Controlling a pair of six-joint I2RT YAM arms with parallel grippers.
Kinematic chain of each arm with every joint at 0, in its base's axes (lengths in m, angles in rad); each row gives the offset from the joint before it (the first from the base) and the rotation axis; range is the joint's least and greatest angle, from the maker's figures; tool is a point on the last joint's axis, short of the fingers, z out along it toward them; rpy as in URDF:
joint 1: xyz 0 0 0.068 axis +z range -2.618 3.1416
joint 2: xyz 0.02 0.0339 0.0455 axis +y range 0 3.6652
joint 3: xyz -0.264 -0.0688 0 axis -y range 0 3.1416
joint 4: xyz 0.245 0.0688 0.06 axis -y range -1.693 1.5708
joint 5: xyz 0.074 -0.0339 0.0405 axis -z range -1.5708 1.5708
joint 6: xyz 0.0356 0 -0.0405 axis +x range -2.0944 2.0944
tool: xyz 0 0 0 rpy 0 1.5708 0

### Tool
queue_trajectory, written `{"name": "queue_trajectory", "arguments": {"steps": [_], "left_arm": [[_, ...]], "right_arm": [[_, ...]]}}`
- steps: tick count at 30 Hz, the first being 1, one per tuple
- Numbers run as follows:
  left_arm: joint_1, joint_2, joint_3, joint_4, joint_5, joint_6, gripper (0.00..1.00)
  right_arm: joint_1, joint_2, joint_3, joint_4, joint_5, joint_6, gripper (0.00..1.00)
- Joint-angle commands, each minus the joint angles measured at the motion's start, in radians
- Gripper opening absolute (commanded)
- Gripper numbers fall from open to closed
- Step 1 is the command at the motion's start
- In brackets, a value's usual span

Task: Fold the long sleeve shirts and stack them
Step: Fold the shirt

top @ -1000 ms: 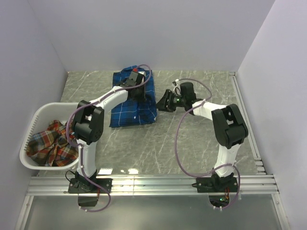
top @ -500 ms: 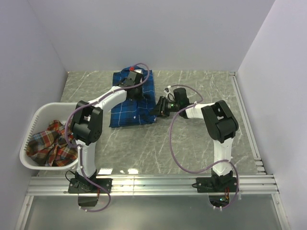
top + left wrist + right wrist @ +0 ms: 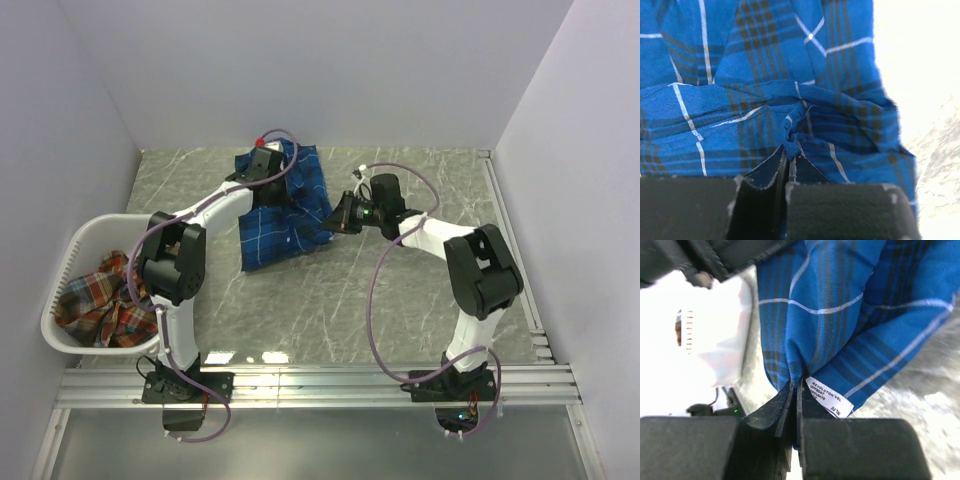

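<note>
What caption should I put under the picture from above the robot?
Left gripper and right gripper pinch the blue plaid shirt; a red plaid shirt sits in the white basket.

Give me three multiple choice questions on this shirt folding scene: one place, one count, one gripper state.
1. Where is the red-orange plaid shirt? A: in the white basket. B: on the floor. C: hanging on the wall.
2. How many shirts show in the top view? A: one. B: two. C: four.
3. The right gripper is: A: open in the air. B: shut on the basket's rim. C: shut on the blue shirt.
Answers: 1 A, it lies crumpled inside the basket; 2 B, one blue, one red-orange; 3 C, its wrist view shows it pinching blue cloth.
</note>
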Motion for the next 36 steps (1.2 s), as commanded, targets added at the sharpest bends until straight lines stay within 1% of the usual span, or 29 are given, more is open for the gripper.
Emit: {"name": "queue_trajectory", "arguments": {"steps": [1,3,5,6,7,8,9,10,12,14,16,18,19,20,21,25,26,29,32,36], "left_arm": [[0.009,-0.022,-0.041,0.111,-0.026,0.001,0.04],[0.009,-0.013,-0.054,0.145,-0.016,0.005,0.06],[0.007,-0.007,-0.045,0.151,0.007,0.005,0.16],[0.007,-0.013,-0.045,0.151,0.018,0.004,0.20],[0.007,-0.040,-0.045,0.159,0.030,0.005,0.30],[0.007,-0.060,-0.053,0.162,0.035,0.004,0.37],[0.006,-0.083,-0.059,0.162,0.036,0.002,0.46],[0.006,-0.106,-0.064,0.154,0.036,0.001,0.68],[0.006,-0.183,-0.079,0.135,0.029,-0.010,0.86],[0.006,-0.258,-0.114,0.093,0.020,-0.034,0.88],[0.004,-0.307,-0.152,0.070,0.020,-0.053,0.88],[-0.003,-0.381,-0.241,0.055,0.041,-0.078,0.86],[-0.016,-0.424,-0.277,0.056,0.058,-0.078,0.85],[-0.025,-0.442,-0.339,0.056,0.073,-0.075,0.84],[-0.037,-0.459,-0.369,0.058,0.088,-0.075,0.83],[-0.120,-0.513,-0.491,0.093,0.061,-0.052,0.83],[-0.128,-0.512,-0.521,0.101,0.052,-0.050,0.83],[-0.164,-0.490,-0.542,0.130,-0.009,-0.032,0.82],[-0.203,-0.446,-0.533,0.156,-0.052,-0.030,0.83],[-0.227,-0.365,-0.495,0.147,-0.118,-0.056,0.79]], "right_arm": [[0.008,-0.041,-0.070,-0.057,0.083,-0.011,0.11],[0.008,-0.012,-0.073,-0.059,0.054,-0.006,0.19],[0.006,0.021,-0.075,-0.034,0.033,0.003,0.24],[0.005,0.025,-0.065,-0.034,0.022,-0.004,0.29],[0.005,0.021,-0.058,-0.054,0.022,-0.013,0.33],[0.003,0.013,-0.049,-0.071,0.028,-0.027,0.37],[0.000,0.004,-0.033,-0.089,0.054,-0.058,0.43],[-0.003,-0.019,-0.029,-0.123,0.068,-0.073,0.45],[-0.011,-0.053,-0.021,-0.151,0.086,-0.107,0.49],[-0.023,-0.068,-0.028,-0.157,0.077,-0.112,0.50],[-0.029,-0.084,-0.047,-0.140,0.056,-0.106,0.51],[-0.031,-0.090,-0.068,-0.128,0.031,-0.106,0.51],[-0.031,-0.096,-0.077,-0.104,0.017,-0.107,0.51],[-0.031,-0.096,-0.087,-0.091,0.001,-0.106,0.51],[-0.029,-0.094,-0.097,-0.083,-0.009,-0.113,0.51],[-0.029,-0.087,-0.101,-0.064,-0.027,-0.145,0.51],[-0.031,-0.085,-0.104,-0.056,-0.030,-0.150,0.51],[-0.031,-0.070,-0.108,-0.040,-0.038,-0.152,0.50],[-0.029,-0.048,-0.110,-0.027,-0.040,-0.152,0.49],[-0.029,-0.024,-0.104,-0.010,-0.044,-0.150,0.47]]}}
